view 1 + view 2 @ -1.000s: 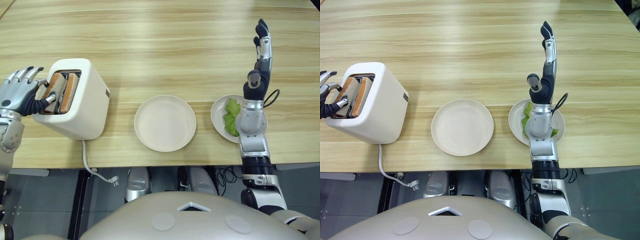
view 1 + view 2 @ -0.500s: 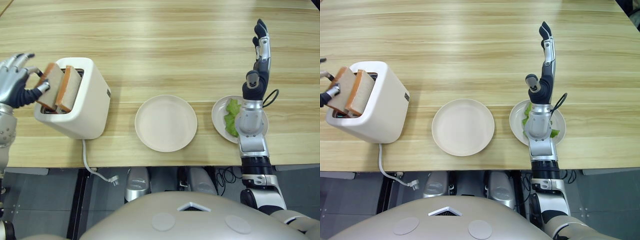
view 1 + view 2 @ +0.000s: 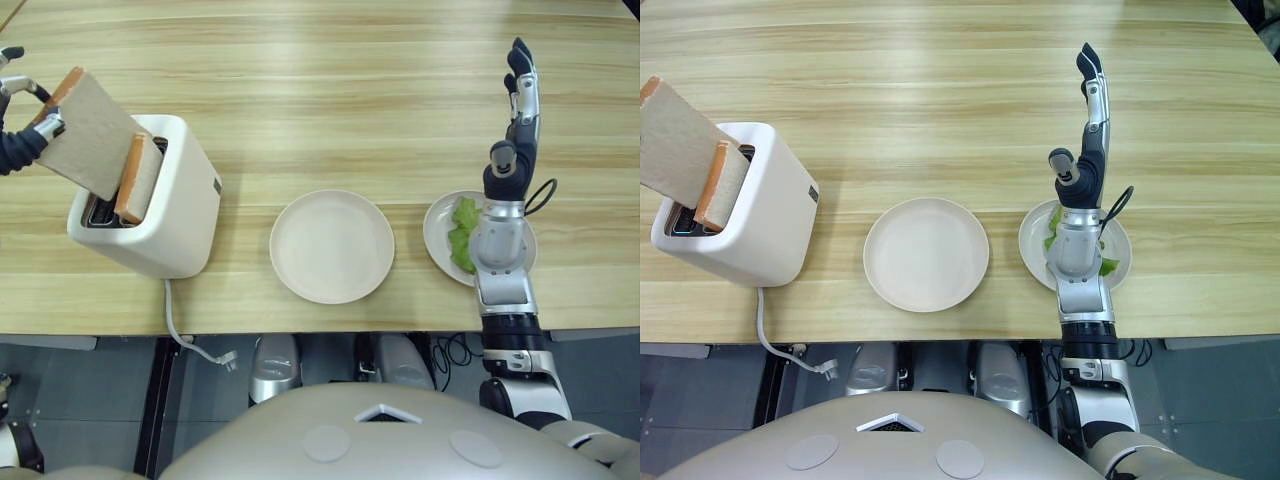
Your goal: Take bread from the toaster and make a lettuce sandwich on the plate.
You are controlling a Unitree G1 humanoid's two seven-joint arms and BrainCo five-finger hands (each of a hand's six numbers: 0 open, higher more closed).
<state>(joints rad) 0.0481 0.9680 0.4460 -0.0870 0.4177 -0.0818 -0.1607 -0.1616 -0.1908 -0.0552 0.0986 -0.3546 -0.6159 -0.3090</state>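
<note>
**Left hand pinches one bread slice above the toaster; right hand flat and empty**

The left hand (image 3: 17, 141) sits at the table's (image 3: 330, 90) far left edge, at 10 o'clock from the toaster (image 3: 170, 220). Its fingers (image 3: 29, 88) are curled and pinch the upper left edge of a bread slice (image 3: 92, 135) against the thumb. The slice is raised and tilted, its top leaning toward 10 o'clock. Its lowest corner sits at the mouth of the toaster's slot, and whether it has cleared the slot cannot be told.

A second slice (image 3: 138, 180) stands partly out of the toaster, just beside the held one on the 3 o'clock side, leaning the same way.

The plate (image 3: 332, 246) lies bare at the middle of the table's near edge, at 3 o'clock from the toaster and apart from it. At 3 o'clock from the plate is a small plate (image 3: 436, 222) bearing the lettuce (image 3: 463, 236).

The right hand (image 3: 514, 125) is above the table at 12 o'clock from the small plate. Its fingers are straight, close together and pointing to 12 o'clock, the thumb out to the side, holding nothing. Its forearm crosses over the small plate's right half.

The toaster's cord (image 3: 183, 330) hangs off the near edge toward 6 o'clock.
</note>
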